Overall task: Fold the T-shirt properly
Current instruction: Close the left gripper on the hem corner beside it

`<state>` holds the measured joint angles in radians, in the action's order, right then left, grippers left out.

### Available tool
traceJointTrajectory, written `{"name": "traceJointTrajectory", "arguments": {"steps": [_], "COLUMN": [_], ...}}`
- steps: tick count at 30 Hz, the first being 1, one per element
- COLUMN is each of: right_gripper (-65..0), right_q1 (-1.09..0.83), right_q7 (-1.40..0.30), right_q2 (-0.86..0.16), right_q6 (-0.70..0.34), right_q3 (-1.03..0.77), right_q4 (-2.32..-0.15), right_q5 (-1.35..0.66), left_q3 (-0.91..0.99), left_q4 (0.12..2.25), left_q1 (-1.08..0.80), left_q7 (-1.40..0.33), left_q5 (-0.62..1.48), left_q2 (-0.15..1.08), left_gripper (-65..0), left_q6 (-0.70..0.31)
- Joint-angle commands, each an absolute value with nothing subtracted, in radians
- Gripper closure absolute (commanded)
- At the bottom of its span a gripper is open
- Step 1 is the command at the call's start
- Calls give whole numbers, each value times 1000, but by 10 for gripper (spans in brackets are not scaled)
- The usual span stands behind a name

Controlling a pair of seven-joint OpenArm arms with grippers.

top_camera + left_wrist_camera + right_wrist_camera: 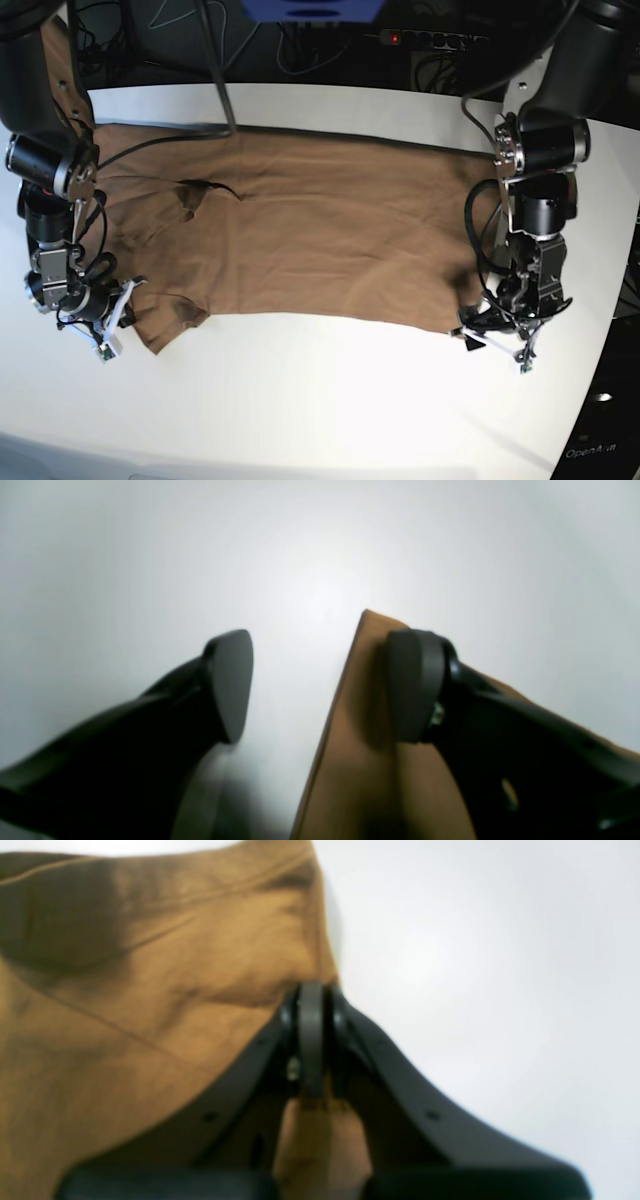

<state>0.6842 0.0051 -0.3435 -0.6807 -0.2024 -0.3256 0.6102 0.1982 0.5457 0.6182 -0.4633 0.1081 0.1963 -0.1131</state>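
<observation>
The near edge of the white table (pixel 320 400) lies bare, and everything else is placed against the T-shirt (pixel 300 240), a plain tan garment spread flat across the table's middle, its long axis running side to side in the base view.

At the T-shirt's near corner on the base view's right, the left gripper (pixel 492 335) sits low at the hem. The left wrist view shows its jaws parted: one black pad rests over the tan cloth (pixel 360 760) at its pointed corner, while the other pad hangs above bare table just beside the fabric's edge. Nothing is pinched between them, so this claw is released.

At the opposite near corner, by the sleeve end on the base view's left, the right gripper (pixel 112 312) is down at the cloth's edge. In the right wrist view its two pads are pressed tight together (pixel 312 1040), with a fold of tan fabric caught between them and showing below the fingertips. This claw is clenched on the T-shirt (pixel 125 1005), which rumples into shallow creases and a shadowed hollow beside the grip.

Farther in, the T-shirt's body lies mostly smooth, with a dark puckered wrinkle near the collar area toward the sleeve side.

Beyond the garment's far hem, a strip of table shows, then black cables (pixel 220 70) and a power strip (pixel 430 38) with a red light against the dark background.
</observation>
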Motion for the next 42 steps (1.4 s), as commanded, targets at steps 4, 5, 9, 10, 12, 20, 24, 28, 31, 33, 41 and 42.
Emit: {"name": "traceJointTrajectory", "arguments": {"steps": [4, 5, 9, 10, 12, 20, 24, 28, 31, 33, 41, 42], "right_gripper": [-9, -9, -9, -9, -9, -9, -9, -9, -9, -9, -10, -10], "right_q1": [691, 693, 696, 696, 697, 699, 699, 699, 700, 700, 688, 688], "right_q7": [-48, -48, -48, -48, -48, -47, -47, -47, -47, -47, -50, -50], "right_q2": [-346, -346, -346, -346, -346, -344, -344, -344, -344, -344, -332, -332], "right_q6": [-698, -698, -698, -698, -698, -698, -698, -698, -698, -698, -698, -698], "right_q3": [-197, -197, -197, -197, -197, -197, -197, -197, -197, -197, -196, -196], "right_q4": [-321, -321, -321, -321, -321, -321, -323, -323, -323, -326, -395, -395], "right_q5": [648, 648, 648, 648, 648, 648, 648, 648, 648, 648, 648, 648], "left_q3": [197, 197, 197, 196, 196, 196, 197, 197, 199, 199, 202, 202], "left_q4": [541, 541, 541, 541, 541, 539, 539, 539, 539, 539, 539, 539], "left_q1": [648, 647, 645, 644, 642, 607, 598, 596, 596, 596, 576, 576], "left_q7": [-470, -469, -476, -476, -476, -476, -476, -476, -476, -476, -476, -476], "left_q5": [111, 111, 111, 111, 111, 111, 111, 111, 116, 116, 114, 113], "left_q2": [200, 199, 182, 180, 179, 143, 143, 148, 151, 151, 153, 153], "left_gripper": [-405, -405, -404, -404, -404, -403, -402, -309, -200, -162, -29, -34], "left_q6": [-117, -117, -117, -117, -117, -117, -117, -117, -117, -117, -113, -113]}}
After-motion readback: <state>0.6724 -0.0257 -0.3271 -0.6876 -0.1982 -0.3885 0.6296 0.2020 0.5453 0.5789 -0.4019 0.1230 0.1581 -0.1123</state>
